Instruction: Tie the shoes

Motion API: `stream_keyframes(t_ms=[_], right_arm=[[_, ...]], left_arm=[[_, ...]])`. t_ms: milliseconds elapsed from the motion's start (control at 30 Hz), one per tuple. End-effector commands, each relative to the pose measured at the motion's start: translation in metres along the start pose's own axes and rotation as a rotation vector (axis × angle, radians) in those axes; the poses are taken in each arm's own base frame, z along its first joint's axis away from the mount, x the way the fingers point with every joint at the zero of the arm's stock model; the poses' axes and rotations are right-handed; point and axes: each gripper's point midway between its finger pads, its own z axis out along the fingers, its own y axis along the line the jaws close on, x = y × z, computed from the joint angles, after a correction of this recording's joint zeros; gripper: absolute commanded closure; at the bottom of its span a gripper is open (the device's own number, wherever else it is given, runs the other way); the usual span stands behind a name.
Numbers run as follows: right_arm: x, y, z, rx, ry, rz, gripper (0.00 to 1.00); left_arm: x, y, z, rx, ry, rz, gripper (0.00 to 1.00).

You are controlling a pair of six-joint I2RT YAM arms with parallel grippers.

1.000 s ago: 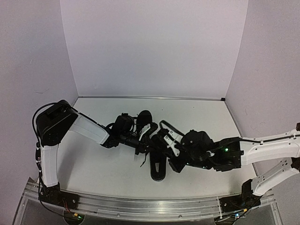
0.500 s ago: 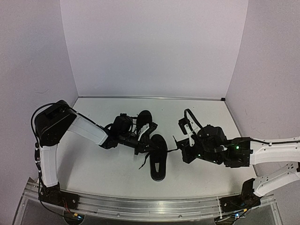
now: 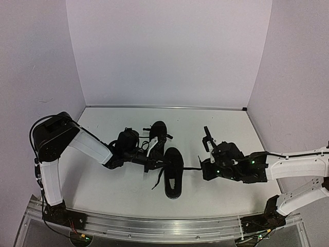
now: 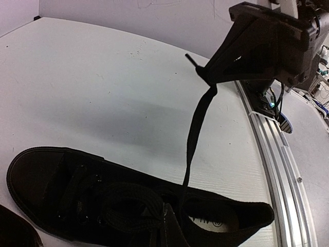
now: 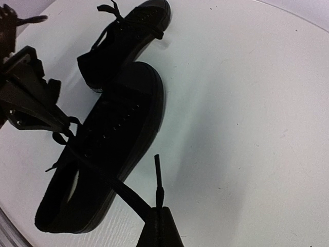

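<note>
Two black shoes lie mid-table: the near shoe (image 3: 174,177) (image 4: 61,200) (image 5: 113,139) and the far shoe (image 3: 158,129) (image 5: 128,36). My right gripper (image 3: 202,168) (image 5: 159,218) is shut on the end of a black lace (image 3: 191,168) (image 5: 121,189), right of the near shoe. The lace runs taut from the shoe to the gripper, its tip sticking out past the jaws. My left gripper (image 3: 154,160) (image 4: 167,218) sits at the near shoe's left side, shut on the other lace at the shoe's opening. The left wrist view shows the taut lace (image 4: 194,128) rising to the right gripper (image 4: 208,77).
A loose lace end (image 3: 156,180) trails on the table left of the near shoe. The far shoe's laces lie untied. White walls stand at the back and sides. An aluminium rail (image 3: 164,226) runs along the near edge.
My right gripper has moved right, away from the near shoe, drawing the lace out taut. My left gripper has shifted slightly left and stays at the shoe.
</note>
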Motion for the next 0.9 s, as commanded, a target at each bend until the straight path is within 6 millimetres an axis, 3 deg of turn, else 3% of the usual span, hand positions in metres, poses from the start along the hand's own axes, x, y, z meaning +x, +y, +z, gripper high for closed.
stream_keyframes(t_ms=[0,333,633,733,867], right_arm=[[0.011,-0.016,0.005,0.087,0.068,0.057,1.00],[0.024,-0.042,-0.013,0.192,0.116,0.187,1.00],[0.049,-0.060,-0.011,0.310,0.204,0.215,1.00],[0.057,-0.053,-0.002,0.285,0.249,0.190,1.00],[0.064,-0.022,0.012,0.125,0.295,0.158,1.00]], left_arm=[[-0.034,-0.005,-0.007,-0.028,-0.128,0.050,1.00],[-0.037,0.001,-0.009,-0.070,-0.169,0.047,1.00],[-0.040,0.001,-0.011,-0.065,-0.230,0.011,1.00],[-0.037,-0.001,-0.011,-0.061,-0.241,-0.003,1.00],[-0.030,-0.006,-0.008,-0.049,-0.233,-0.018,1.00]])
